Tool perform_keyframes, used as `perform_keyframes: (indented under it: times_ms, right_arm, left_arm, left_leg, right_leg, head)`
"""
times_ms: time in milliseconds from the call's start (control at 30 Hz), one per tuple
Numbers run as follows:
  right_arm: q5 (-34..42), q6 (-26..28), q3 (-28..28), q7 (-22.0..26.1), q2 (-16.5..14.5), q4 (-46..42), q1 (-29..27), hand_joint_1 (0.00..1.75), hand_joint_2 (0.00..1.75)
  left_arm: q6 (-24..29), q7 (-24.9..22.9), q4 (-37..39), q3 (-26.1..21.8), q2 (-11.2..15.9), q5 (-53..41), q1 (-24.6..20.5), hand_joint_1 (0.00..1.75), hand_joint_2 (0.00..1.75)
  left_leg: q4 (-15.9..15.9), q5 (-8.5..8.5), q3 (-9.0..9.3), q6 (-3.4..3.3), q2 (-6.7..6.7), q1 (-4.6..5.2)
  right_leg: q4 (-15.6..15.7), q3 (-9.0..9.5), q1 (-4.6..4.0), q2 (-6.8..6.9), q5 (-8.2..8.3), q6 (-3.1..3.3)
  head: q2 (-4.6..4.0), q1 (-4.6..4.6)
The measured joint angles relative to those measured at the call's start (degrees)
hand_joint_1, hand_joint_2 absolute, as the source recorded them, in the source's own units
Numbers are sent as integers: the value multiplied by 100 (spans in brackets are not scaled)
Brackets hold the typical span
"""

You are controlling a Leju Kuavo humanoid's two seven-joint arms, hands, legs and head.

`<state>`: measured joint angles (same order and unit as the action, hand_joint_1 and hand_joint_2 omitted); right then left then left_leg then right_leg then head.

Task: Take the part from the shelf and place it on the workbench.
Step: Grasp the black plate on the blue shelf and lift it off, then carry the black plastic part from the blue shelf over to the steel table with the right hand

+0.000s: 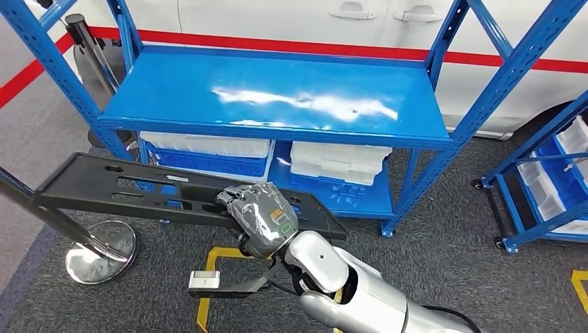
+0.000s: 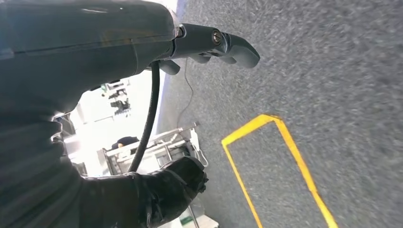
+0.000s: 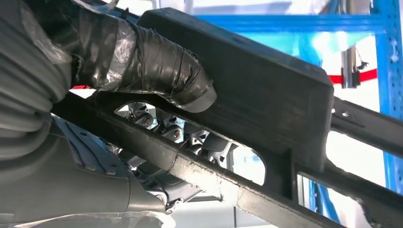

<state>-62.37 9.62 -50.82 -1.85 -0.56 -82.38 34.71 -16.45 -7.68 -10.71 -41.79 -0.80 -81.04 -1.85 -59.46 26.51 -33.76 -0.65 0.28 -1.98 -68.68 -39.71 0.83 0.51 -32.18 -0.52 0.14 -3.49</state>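
Long black slotted plastic part [image 1: 139, 191]: held off the blue metal shelf [image 1: 277, 90].
Right robot hand [image 1: 260, 215] gripped its right end; long axis ran toward the frame's left edge.

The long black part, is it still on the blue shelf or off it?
Off it. The right hand holds the long black part in the air in front of the blue shelf, whose top board lies bare.

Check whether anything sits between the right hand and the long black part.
Nothing does. The right hand already grips the long black slotted plastic part: its taped thumb presses on one face while its fingers show through a slot. The part hangs clear of the blue metal shelf.
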Motion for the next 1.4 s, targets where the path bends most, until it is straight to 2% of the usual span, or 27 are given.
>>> perform_keyframes:
  times_ms: [33,67,133,167,233,300,367,400,467,533,567,633,667,733,800,867,900,933,1033,1067,1100,1167,1200,1233,1300,1333,1400]
  right_arm:
    - [-7,0,4,-2,17,14,-20,175,175]
    - [-14,1,4,-3,29,27,-41,175,175]
    - [-32,3,4,-15,44,50,-74,175,175]
    - [-43,5,5,-28,48,56,-80,175,175]
    - [-60,13,19,-57,49,57,-78,175,175]
    - [-68,20,47,-74,51,57,-79,175,175]
    - [-73,24,70,-92,56,61,-91,175,175]
    - [-79,25,78,-101,59,64,-100,175,175]
    - [-104,35,86,-113,62,72,-124,175,175]
    - [-141,49,95,-126,75,75,-167,175,175]
    - [-156,54,99,-133,93,75,-201,175,175]
    - [-179,55,107,-153,146,67,-271,175,175]
    - [-186,50,115,-162,187,43,-307,175,175]
    - [-197,24,158,-173,318,-91,-407,175,175]
    - [-204,-14,229,-154,502,-297,-568,175,175]
    - [-236,-56,281,-114,670,-438,-742,175,175]
    - [-257,-77,295,-95,729,-472,-815,175,175]
    - [-274,-94,305,-78,773,-491,-876,175,175]
    - [-285,-119,340,-47,837,-532,-974,175,175]
    - [-285,-125,350,-41,844,-540,-984,175,175]
    - [-285,-130,355,-35,850,-543,-993,175,175]
    - [-285,-139,361,-28,857,-544,-1015,175,175]
    - [-285,-140,363,-26,860,-550,-1021,175,175]
    - [-285,-141,369,-23,860,-569,-1023,175,175]
    - [-284,-139,385,-11,857,-617,-1019,175,175]
    - [-282,-139,391,-4,854,-635,-1018,175,175]
    - [-281,-142,393,1,843,-639,-1024,175,175]
  left_arm:
    - [-3,5,0,1,0,-25,3,0,175]
    - [-8,9,0,1,1,-42,5,0,175]
    - [-19,21,0,3,1,-71,7,0,175]
    - [-21,33,0,5,1,-87,7,0,175]
    - [-18,71,1,17,-25,-121,0,0,175]
    - [-14,102,2,39,-40,-146,5,0,175]
    - [-14,110,3,56,-22,-179,16,0,175]
    - [-16,110,3,59,-16,-201,18,0,175]
    - [-27,109,5,62,-3,-232,29,0,175]
    - [-31,109,7,65,4,-250,38,0,175]
    - [-24,110,7,72,10,-261,40,0,175]
    - [16,113,7,99,20,-299,40,0,175]
    - [54,114,7,122,21,-330,41,0,175]
    - [172,114,6,182,-15,-393,40,0,175]
    - [295,108,7,248,-79,-427,55,0,175]
    - [355,101,11,303,-135,-436,75,0,175]
    - [362,98,14,325,-156,-437,75,0,175]
    - [361,97,17,340,-175,-438,75,0,175]
    - [355,95,20,375,-200,-440,70,0,175]
    - [353,95,20,387,-204,-441,70,0,175]
    - [350,95,20,397,-207,-442,70,0,175]
    - [345,93,20,415,-210,-444,71,0,175]
    - [344,91,20,425,-214,-444,68,0,175]
    - [345,87,20,433,-221,-444,65,0,175]
    - [345,78,20,440,-234,-445,66,0,175]
    - [344,75,20,441,-238,-445,68,0,175]
    - [340,73,20,443,-232,-446,74,0,175]
  left_leg:
    - [-3,-55,-73,-36,9,26]
    - [-7,-112,-149,-56,14,57]
    - [-14,-223,-295,-81,15,130]
    - [-14,-277,-355,-92,13,164]
    - [-8,-382,-432,-95,13,200]
    - [32,-495,-453,-60,24,178]
    - [95,-603,-464,-9,32,158]
    - [90,-562,-488,20,25,158]
    - [-185,-139,-578,81,4,157]
    - [-821,437,-683,157,-5,121]
    - [-1151,550,-703,200,-4,96]
    - [-1452,350,-582,294,-3,41]
    - [-1347,160,-403,341,-3,9]
    - [-692,166,119,417,-25,-19]
    - [-143,435,452,343,-55,7]
    - [-42,451,438,176,-50,32]
    - [-42,393,382,113,-31,32]
    - [-39,326,322,48,-10,32]
    - [-40,93,68,-60,35,41]
    - [-44,11,-38,-66,42,49]
    - [-48,-71,-146,-67,47,58]
    - [-51,-226,-347,-56,51,73]
    - [-50,-302,-428,-47,49,77]
    - [-50,-370,-491,-30,43,85]
    - [-19,-510,-541,21,39,85]
    - [18,-586,-540,56,40,77]
    - [100,-687,-549,125,33,67]
  right_leg:
    - [-362,-72,-6,-5,-217,5]
    - [-629,-92,-17,-11,-310,24]
    - [-642,119,-62,-22,-138,121]
    - [-373,358,-105,-27,27,211]
    - [474,952,-220,-27,126,434]
    - [1013,1269,-308,-29,73,527]
    - [1148,1261,-308,-29,202,517]
    - [1212,1226,-288,-21,301,519]
    - [1313,1099,-228,0,502,515]
    - [1299,916,-217,8,651,499]
    - [1267,805,-206,15,720,472]
    - [1157,549,-161,31,840,404]
    - [1074,404,-126,35,885,362]
    - [877,153,-80,42,943,280]
    - [756,21,-89,48,1011,206]
    - [754,-20,-87,43,1104,140]
    - [739,-46,-70,31,1069,108]
    - [657,-88,-54,18,917,74]
    - [-149,-257,-31,-14,29,6]
    - [-482,-279,-29,-18,-140,0]
    - [-720,-248,-28,-21,-163,4]
    - [-701,59,-39,-27,112,49]
    - [-419,355,-55,-31,233,94]
    - [16,730,-83,-35,228,147]
    - [801,1301,-133,-37,44,208]
    - [1018,1421,-155,-37,-21,224]
    - [1109,1347,-154,-17,108,253]
  head:
    - [1,-1]
    - [1,-1]
    - [2,-1]
    - [2,-1]
    - [2,-5]
    - [1,-5]
    - [1,2]
    - [1,3]
    - [0,-1]
    - [0,-4]
    - [0,-3]
    - [0,-4]
    - [1,-5]
    - [1,-9]
    - [1,-4]
    - [0,2]
    - [0,2]
    - [0,2]
    - [0,2]
    - [0,2]
    - [1,1]
    - [1,1]
    - [2,1]
    - [2,1]
    - [1,-2]
    - [1,1]
    - [1,7]
